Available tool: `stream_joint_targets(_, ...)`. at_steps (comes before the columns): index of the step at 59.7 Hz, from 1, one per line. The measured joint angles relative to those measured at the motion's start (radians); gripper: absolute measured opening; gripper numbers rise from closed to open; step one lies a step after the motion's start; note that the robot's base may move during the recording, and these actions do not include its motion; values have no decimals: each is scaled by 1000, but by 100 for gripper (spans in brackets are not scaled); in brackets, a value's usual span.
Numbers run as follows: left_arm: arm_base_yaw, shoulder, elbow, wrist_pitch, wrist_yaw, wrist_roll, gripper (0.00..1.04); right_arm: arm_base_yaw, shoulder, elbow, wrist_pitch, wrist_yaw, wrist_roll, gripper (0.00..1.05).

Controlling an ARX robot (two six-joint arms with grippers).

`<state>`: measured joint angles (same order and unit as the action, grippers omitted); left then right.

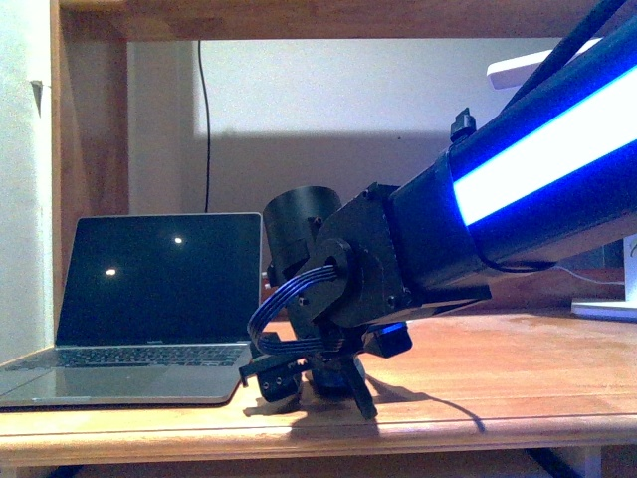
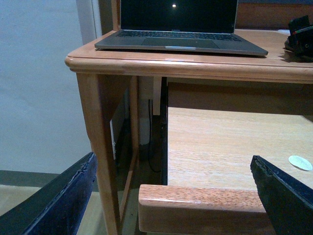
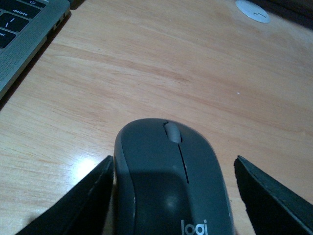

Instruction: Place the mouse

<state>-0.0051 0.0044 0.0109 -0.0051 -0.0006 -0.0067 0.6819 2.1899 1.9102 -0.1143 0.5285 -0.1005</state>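
Right gripper (image 3: 173, 164) is straddling the mouse (image 3: 164, 196), jaws parted, gripping nothing; rising straight up is looking safest, without nudging.

Dim, grainy pictures; glare on the desk (image 3: 146, 73), shadow across the mouse (image 3: 168, 188).

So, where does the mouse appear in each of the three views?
Front view: cannot be made out; the right gripper covers that spot, beside the laptop.
Left wrist view: not in it; the laptop sits on the desk.
Right wrist view: the mouse, close up between the fingers.
Shared landmark: the laptop.
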Motion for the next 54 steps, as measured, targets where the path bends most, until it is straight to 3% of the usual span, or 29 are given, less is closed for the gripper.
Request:
stream_joint_targets(6, 0, 0, 0, 0, 0, 0, 97, -5, -3, 0, 11, -46, 25, 99)
stream_joint_targets(16, 0, 0, 0, 0, 0, 0, 97, -20, -73, -72, 64, -201, 75, 97)
stream_joint_targets(28, 0, 0, 0, 0, 0, 0, 97, -72, -360, -359, 229, -477, 110, 97)
stream_joint_targets(39, 0, 0, 0, 0, 0, 0, 97, -198, -654, -715, 341, -731, 126, 97)
stream_joint_targets(54, 0, 0, 0, 0, 0, 0, 97, -401, -951, -1115, 373, -1028, 132, 97)
